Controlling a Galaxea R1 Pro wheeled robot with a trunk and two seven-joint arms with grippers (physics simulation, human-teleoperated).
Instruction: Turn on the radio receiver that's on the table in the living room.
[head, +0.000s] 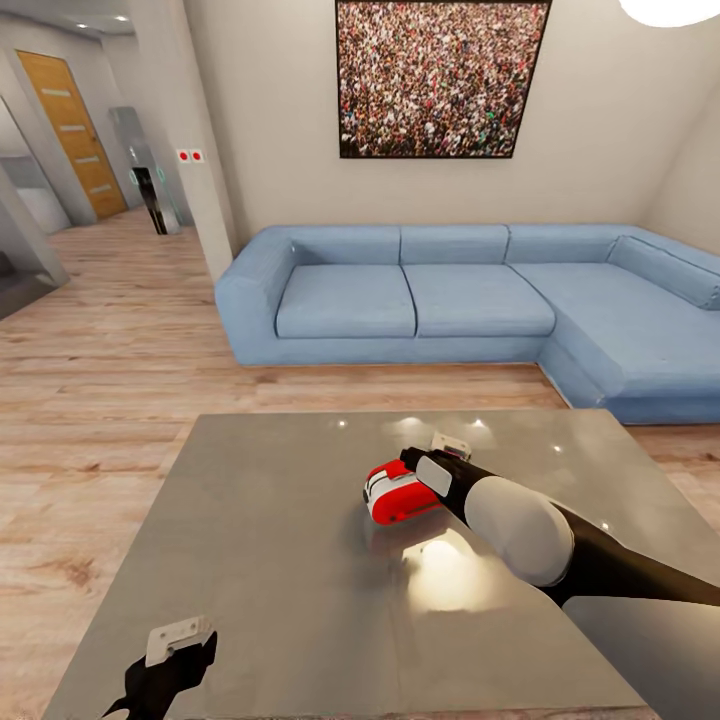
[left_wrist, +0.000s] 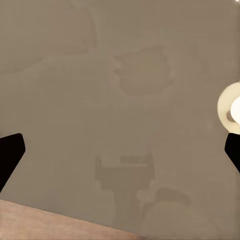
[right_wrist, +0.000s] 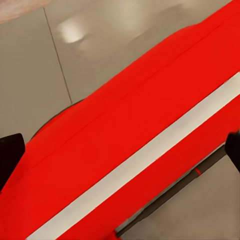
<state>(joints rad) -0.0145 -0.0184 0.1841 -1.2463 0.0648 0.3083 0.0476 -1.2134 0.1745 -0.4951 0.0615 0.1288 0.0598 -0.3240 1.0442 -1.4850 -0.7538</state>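
The red radio receiver (head: 398, 494) with white trim lies on the glossy grey table (head: 270, 540), right of its middle. My right gripper (head: 415, 465) hovers right over the radio's far side, the arm coming in from the lower right. In the right wrist view the radio's red body and white stripe (right_wrist: 150, 155) are very close. The dark fingertips (right_wrist: 10, 155) stand wide apart at both edges, so the gripper (right_wrist: 120, 155) is open. My left gripper (head: 165, 675) hangs over the table's near left corner, open above bare tabletop (left_wrist: 120, 100). The radio's dial is hidden.
A blue L-shaped sofa (head: 470, 295) runs behind the table and along the right, under a crowd photo (head: 440, 75). Light wood floor (head: 100, 380) lies left of the table and leads to a hallway with a wooden door (head: 75, 125). A lamp glare (head: 440, 570) reflects on the tabletop.
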